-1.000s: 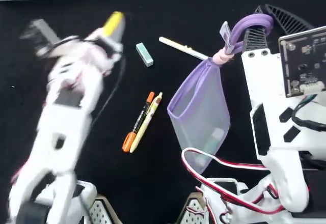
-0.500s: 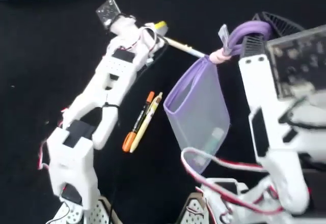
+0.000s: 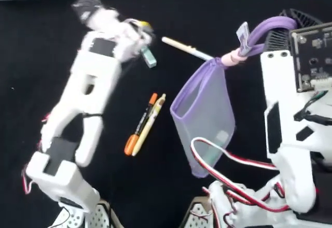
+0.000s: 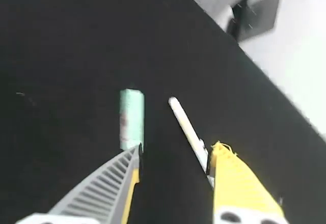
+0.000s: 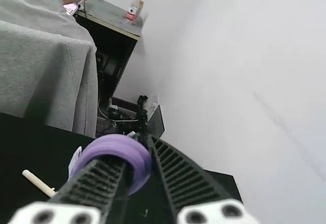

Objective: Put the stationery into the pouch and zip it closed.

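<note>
My left fingers (image 4: 232, 178) spread wide over the desk (image 4: 61, 56), eraser (image 4: 131, 118) at one tip, pen (image 4: 187, 132) at the other; I should centre on the eraser alone before closing. Beyond, my right fingers (image 5: 178, 178) grip the pouch (image 3: 205, 111) by its strap (image 5: 114, 155), holding it up

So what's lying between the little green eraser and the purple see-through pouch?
In the high view, a thin cream-white pen lies on the black table between the mint-green block eraser and the translucent purple pouch, one end by the pouch's top.
</note>
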